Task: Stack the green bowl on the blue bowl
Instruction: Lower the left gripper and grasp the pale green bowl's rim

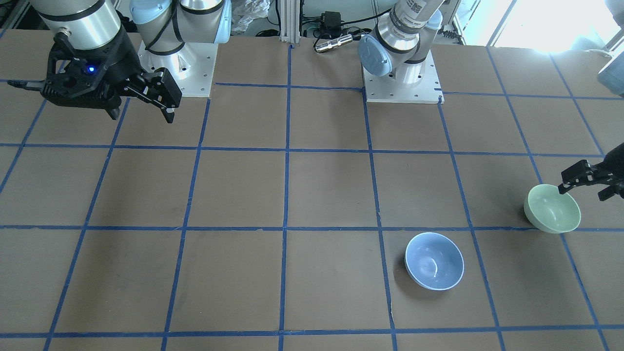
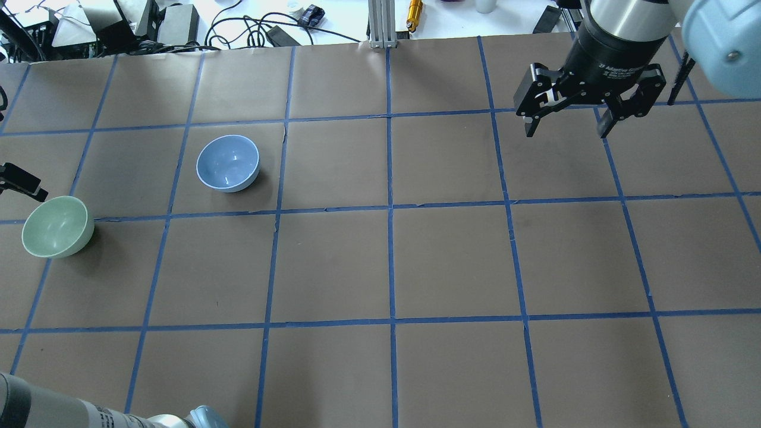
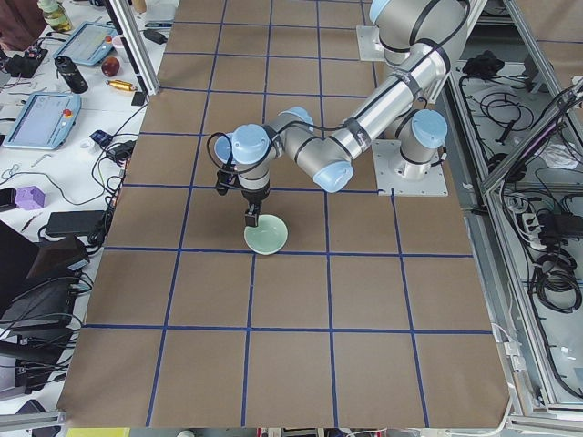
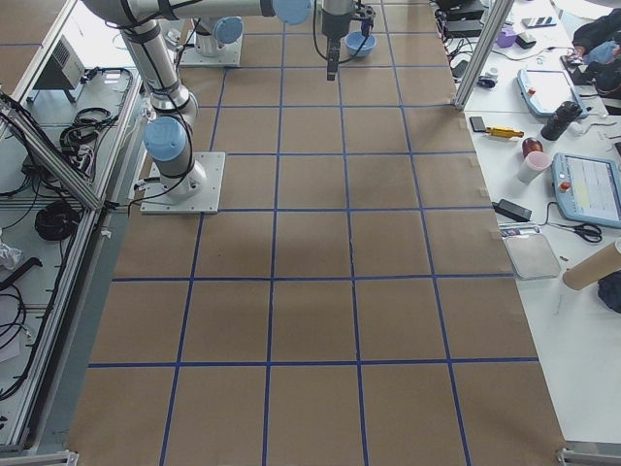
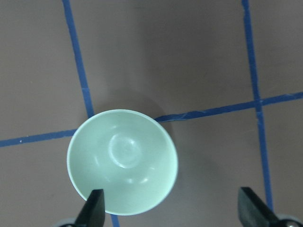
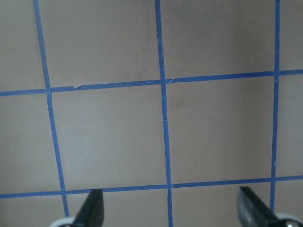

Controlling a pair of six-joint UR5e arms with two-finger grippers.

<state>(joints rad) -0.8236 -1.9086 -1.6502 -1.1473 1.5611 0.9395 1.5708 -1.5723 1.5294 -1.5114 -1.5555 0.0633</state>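
Left wrist-mounted: gripper (image 5: 173, 210) wide (at green bowl (image 5: 122, 161)).

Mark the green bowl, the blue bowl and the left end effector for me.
green bowl (image 2: 57, 227), overhead view, middle of its inside.
blue bowl (image 2: 228, 161), overhead view, middle of its inside.
left end effector (image 5: 170, 198), left wrist view, midway between its fingertips.
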